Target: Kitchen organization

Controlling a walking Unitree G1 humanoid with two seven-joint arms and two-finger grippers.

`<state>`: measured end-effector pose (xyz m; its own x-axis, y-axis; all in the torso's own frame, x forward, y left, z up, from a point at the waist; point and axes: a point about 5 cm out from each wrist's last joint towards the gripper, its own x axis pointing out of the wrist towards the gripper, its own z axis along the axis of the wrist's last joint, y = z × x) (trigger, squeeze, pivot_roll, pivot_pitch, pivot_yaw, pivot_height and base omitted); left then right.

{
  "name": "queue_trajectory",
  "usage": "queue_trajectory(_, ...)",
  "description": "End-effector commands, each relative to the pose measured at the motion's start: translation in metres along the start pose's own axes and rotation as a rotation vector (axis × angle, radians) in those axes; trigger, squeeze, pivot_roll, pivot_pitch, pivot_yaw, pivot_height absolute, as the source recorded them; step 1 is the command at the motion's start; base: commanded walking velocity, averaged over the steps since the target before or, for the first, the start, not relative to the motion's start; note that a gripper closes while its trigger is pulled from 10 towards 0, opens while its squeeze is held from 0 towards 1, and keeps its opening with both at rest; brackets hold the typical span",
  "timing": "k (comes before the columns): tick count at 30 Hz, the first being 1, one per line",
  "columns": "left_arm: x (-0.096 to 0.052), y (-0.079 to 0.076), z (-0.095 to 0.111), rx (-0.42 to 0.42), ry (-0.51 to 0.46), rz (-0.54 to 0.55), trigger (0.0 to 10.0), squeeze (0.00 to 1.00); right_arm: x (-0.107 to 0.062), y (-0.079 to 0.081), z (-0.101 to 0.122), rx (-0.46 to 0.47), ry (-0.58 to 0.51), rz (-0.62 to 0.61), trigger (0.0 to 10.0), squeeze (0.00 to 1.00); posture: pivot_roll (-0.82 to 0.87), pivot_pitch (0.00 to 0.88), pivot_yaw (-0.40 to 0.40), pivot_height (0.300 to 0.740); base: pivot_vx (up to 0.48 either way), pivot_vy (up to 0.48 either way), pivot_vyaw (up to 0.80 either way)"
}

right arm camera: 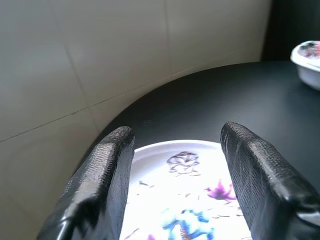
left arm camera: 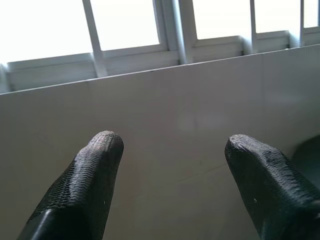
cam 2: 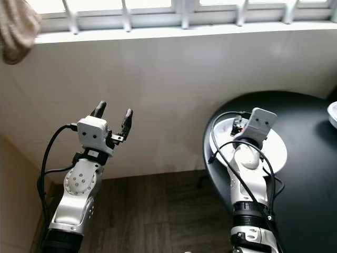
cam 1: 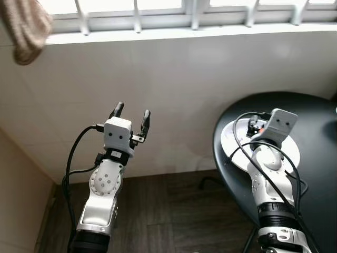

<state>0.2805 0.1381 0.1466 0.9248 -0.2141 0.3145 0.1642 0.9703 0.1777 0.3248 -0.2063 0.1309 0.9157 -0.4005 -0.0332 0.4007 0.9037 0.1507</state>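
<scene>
A white plate (cam 1: 293,156) with a blue and purple flower print (right arm camera: 187,200) lies near the left edge of a round black table (cam 1: 310,113). My right gripper (right arm camera: 177,131) hovers just above the plate's near part, open, with nothing between its fingers (right arm camera: 107,170). Its wrist housing (cam 1: 279,124) covers one of the fingers in the head views. My left gripper (cam 1: 132,114) is raised in front of the pale tiled wall, well left of the table, open and empty. A small white bowl (right arm camera: 307,59) sits farther back on the table.
A tiled wall (cam 1: 184,79) with a window sill (cam 1: 184,32) runs across the back. A beige cloth (cam 1: 25,29) hangs at the top left. Dark wooden floor (cam 1: 174,211) lies between my arms, and the table's leg (cam 1: 210,182) shows below its edge.
</scene>
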Motion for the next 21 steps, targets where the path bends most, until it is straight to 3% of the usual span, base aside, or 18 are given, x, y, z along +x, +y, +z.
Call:
queue_trajectory(1,0.0014,-0.0019,-0.0008,0.0,0.007,-0.011,10.0,0.0,0.0009,0.0063,0.006,-0.008,-0.018,0.014,10.0,0.0,-0.03,0.0,-0.02,0.74,0.0,0.0,-0.8)
queue_trajectory(21,0.0007,-0.0019,-0.0036,-0.01,0.02,-0.006,10.0,0.0,-0.0014,0.0094,-0.0003,-0.064,0.013,0.01,10.0,0.0,-0.03,0.0,-0.023,0.74,0.0,0.0,-0.8)
